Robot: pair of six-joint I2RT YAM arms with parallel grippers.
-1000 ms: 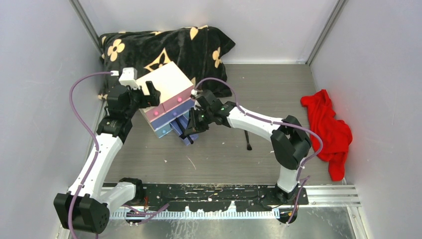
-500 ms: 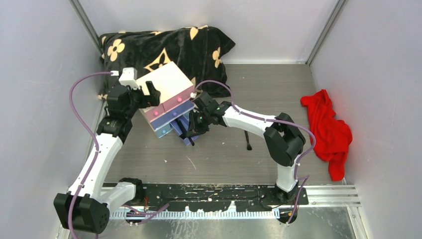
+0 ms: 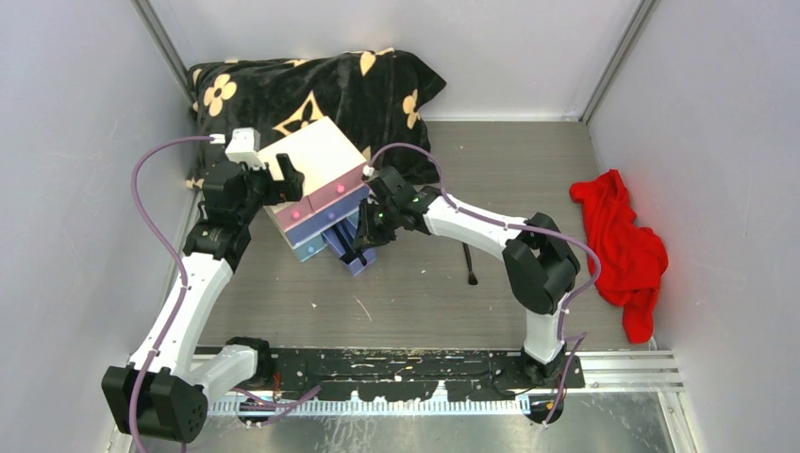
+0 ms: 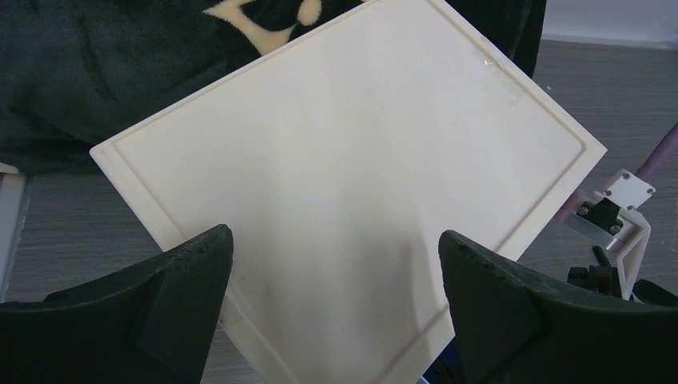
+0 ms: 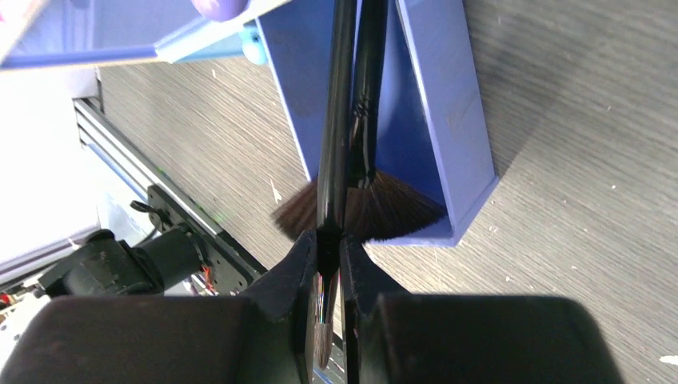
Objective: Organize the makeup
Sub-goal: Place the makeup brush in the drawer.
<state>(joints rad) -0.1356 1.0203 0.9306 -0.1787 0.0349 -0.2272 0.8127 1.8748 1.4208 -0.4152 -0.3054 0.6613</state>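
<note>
My right gripper [image 5: 328,244] is shut on a black-handled brush [image 5: 334,120] and holds it lengthwise over the pulled-out blue drawer [image 5: 448,120]. A fan brush [image 5: 384,204] lies in that drawer, bristles at its front end. In the top view the right gripper [image 3: 361,247] is at the drawer [image 3: 351,253], below the white chest [image 3: 316,170]. Another black-handled brush [image 3: 469,265] lies on the table to the right. My left gripper [image 4: 334,236] is open, its fingers [image 4: 168,304] astride the chest's white top [image 4: 352,152]. The other makeup is out of view.
A black flowered blanket [image 3: 311,90] lies behind the chest. A red cloth [image 3: 623,245] lies at the right wall. The grey walls close in on three sides. The arm rail [image 3: 425,368] runs along the near edge.
My right gripper has moved only a little with the brush, and its elbow has shifted left. The left arm has not moved.
</note>
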